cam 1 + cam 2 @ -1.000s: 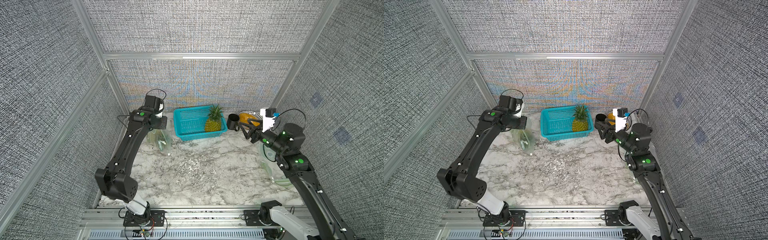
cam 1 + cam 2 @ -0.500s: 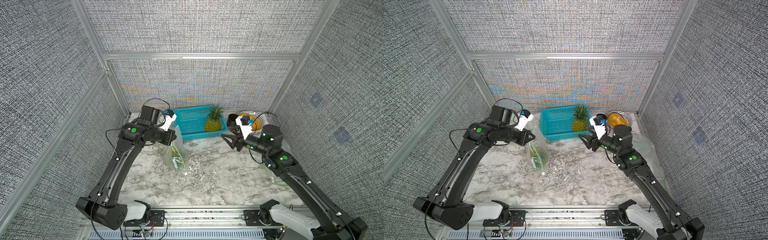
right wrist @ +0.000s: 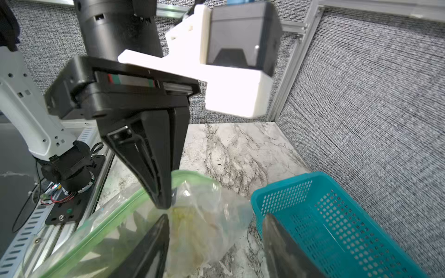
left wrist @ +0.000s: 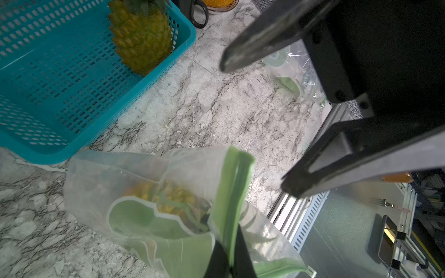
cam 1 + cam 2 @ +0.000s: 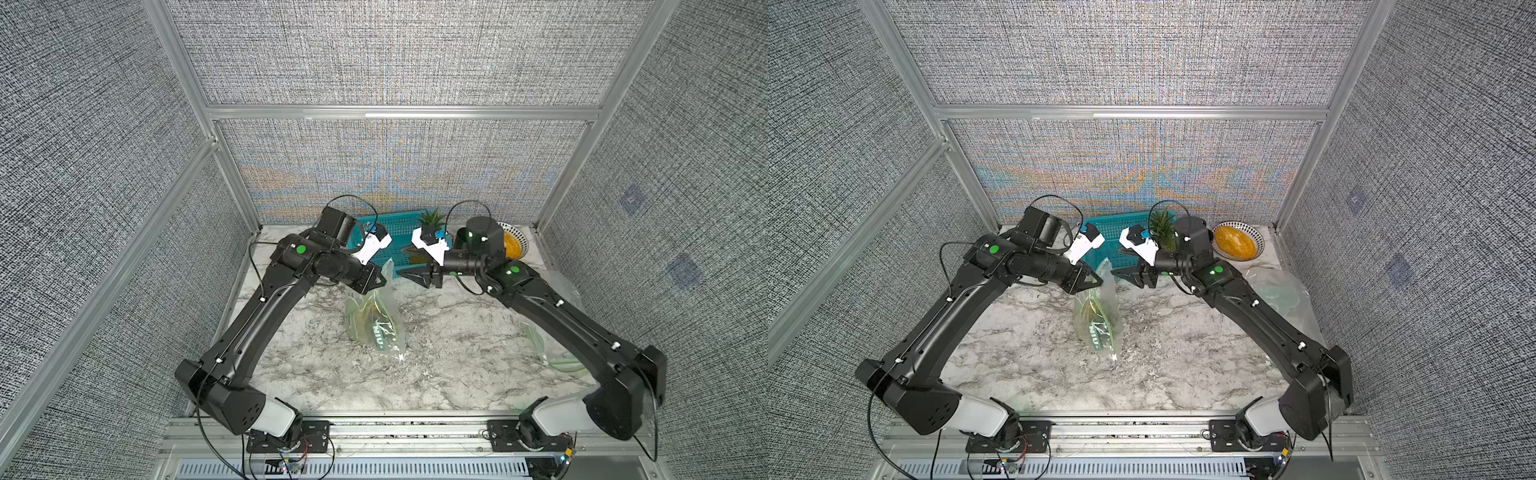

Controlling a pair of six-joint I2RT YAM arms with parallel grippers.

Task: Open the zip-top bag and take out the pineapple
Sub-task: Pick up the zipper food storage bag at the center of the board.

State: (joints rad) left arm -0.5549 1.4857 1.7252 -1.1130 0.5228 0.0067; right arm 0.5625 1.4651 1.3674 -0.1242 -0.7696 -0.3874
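Pineapple [image 4: 154, 195]: is lying inside the zip-top bag [image 5: 376, 320], below the left gripper [image 5: 379, 280]; its yellow skin is showing through the film in the left wrist view.
Zip-top bag: is hanging from the left gripper and sagging down toward the table [image 5: 436, 365]. I cannot tell whether its lower corner is touching the marble.
Green seal strip [image 4: 237, 173]: is running up between the left gripper's fingers. Whether it is parting cannot be told.
Left gripper: is clenching the bag's top edge, with its jaws pressed together on the strip, in both top views [image 5: 1098, 279].
Right gripper [image 5: 419, 277]: is facing the left gripper's tips with its jaws spread wide and is grasping nothing. It is sitting just beside the bag's top, apart from it.
Teal basket [image 5: 399, 220]: is sitting on the table just beyond both grippers, toward the back wall.
Second pineapple [image 4: 142, 41]: is standing in the basket corner nearer the right gripper.
Bowl [image 5: 1258, 239]: is sitting behind the right gripper's wrist and is holding something orange.
Other bag [image 5: 1279, 291]: is lying beside the right arm, well apart from the right gripper.
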